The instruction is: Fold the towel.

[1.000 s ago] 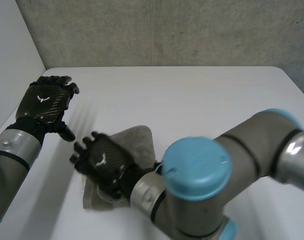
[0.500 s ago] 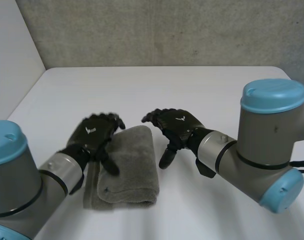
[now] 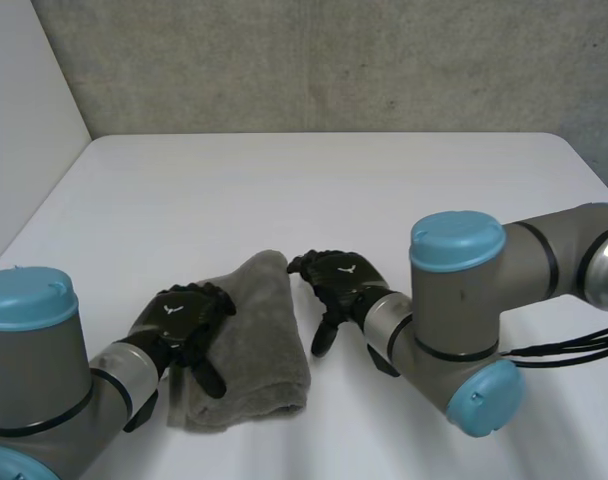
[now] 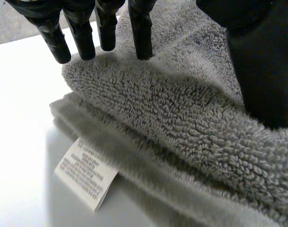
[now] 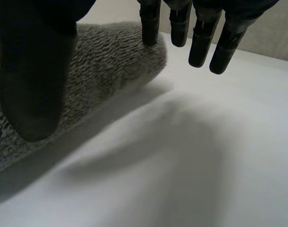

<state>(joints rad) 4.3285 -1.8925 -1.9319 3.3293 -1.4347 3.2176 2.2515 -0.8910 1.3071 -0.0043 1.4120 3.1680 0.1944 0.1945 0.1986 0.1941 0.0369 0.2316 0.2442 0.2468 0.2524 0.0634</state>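
Note:
A grey towel (image 3: pixel 249 345) lies folded into a thick narrow bundle at the front middle of the white table (image 3: pixel 314 190). My left hand (image 3: pixel 182 318) rests over its left edge with fingers straight, open; in the left wrist view its fingertips (image 4: pixel 106 35) touch the top fold of the towel (image 4: pixel 182 118), and a white label (image 4: pixel 85 172) sticks out from the bottom layer. My right hand (image 3: pixel 336 280) hovers beside the towel's right edge, open, its fingers (image 5: pixel 201 42) over bare table and its thumb (image 5: pixel 35 75) by the towel (image 5: pixel 101 61).
A grey wall runs behind the table's far edge. The table's left edge (image 3: pixel 44 210) lies close to my left arm. My right arm's elbow (image 3: pixel 459 300) stands right of the towel.
The left hand came from the far left onto the towel's left edge. The right hand came down from over the towel and drew back to its right side. The towel now lies as a narrow bundle.

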